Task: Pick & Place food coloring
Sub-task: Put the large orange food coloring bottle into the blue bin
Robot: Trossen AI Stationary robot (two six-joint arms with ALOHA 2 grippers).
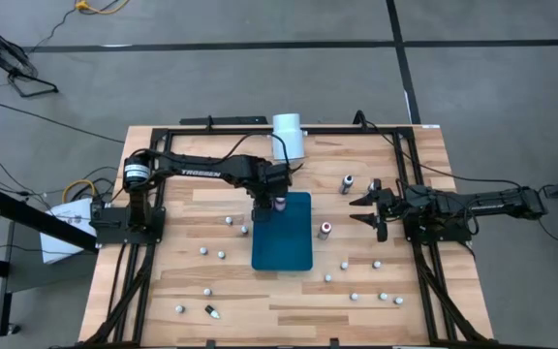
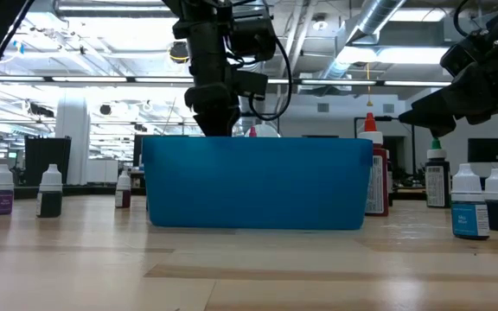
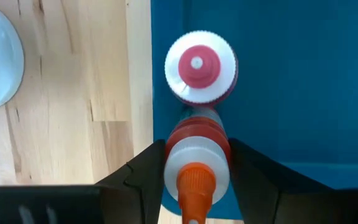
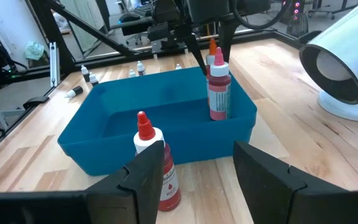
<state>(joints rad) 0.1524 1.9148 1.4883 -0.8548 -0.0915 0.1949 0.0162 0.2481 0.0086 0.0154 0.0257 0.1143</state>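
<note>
Left wrist view looks straight down past the left gripper [image 3: 194, 171], whose two dark fingers pinch an orange-tipped bottle [image 3: 196, 163] with a reddish body and pale collar, held just over the inner edge of the blue bin [image 3: 291, 81]. Directly ahead of that claw, almost touching the held bottle, a red-capped bottle [image 3: 200, 74] already stands upright on the bin floor, so I judge one piece delivered and a second at the point of being set down. Much is left: from above, many small bottles [image 1: 221, 255] lie scattered over the wooden table [image 1: 192, 194] on both sides of the bin, some behind the left claw towards its base, more beyond the bin near the right arm, and one dark bottle [image 1: 212, 311] lies on its side near the table's front edge. The right gripper [image 4: 197, 174] waits with its fingers spread and nothing between them; just before it, outside the bin wall, stands a red-labelled bottle [image 4: 157, 165] with a red nozzle, a likely next pick. A large white cylinder [image 1: 288, 137] rests at the far edge of the table, off to one side of the left claw. The bottles look small, slim and hard, with ribbed pale caps and pointed coloured nozzles, their printed labels too small to read.
</note>
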